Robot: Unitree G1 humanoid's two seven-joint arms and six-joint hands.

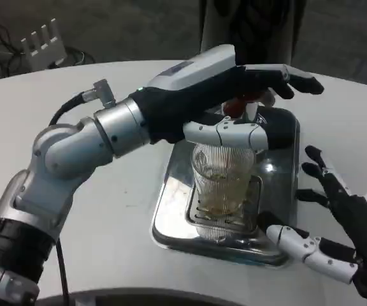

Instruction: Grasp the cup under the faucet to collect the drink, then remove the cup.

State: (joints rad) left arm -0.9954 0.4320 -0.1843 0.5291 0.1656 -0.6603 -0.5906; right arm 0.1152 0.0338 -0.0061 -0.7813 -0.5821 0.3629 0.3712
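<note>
Ribbed clear cup [222,185] mid-frame, part-filled, slippery, spill-prone: my left hand [228,95] is open above it; right hand [336,236] spread, empty, lower right.

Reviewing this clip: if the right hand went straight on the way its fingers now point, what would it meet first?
Probably the metal drip tray: the right hand lies open beside it, fingers aimed left toward the tray's near right corner. The ribbed cup stands beyond that. Depth is uncertain from the head view.

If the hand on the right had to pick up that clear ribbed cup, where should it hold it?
Probably around the cup's ribbed side wall at mid-height, coming in from the robot's right. The cup stands upright on the drip tray's grille with some drink inside, so a level side grip should avoid spilling. The left hand reaches over its top, while the right hand waits open beside the tray.
</note>
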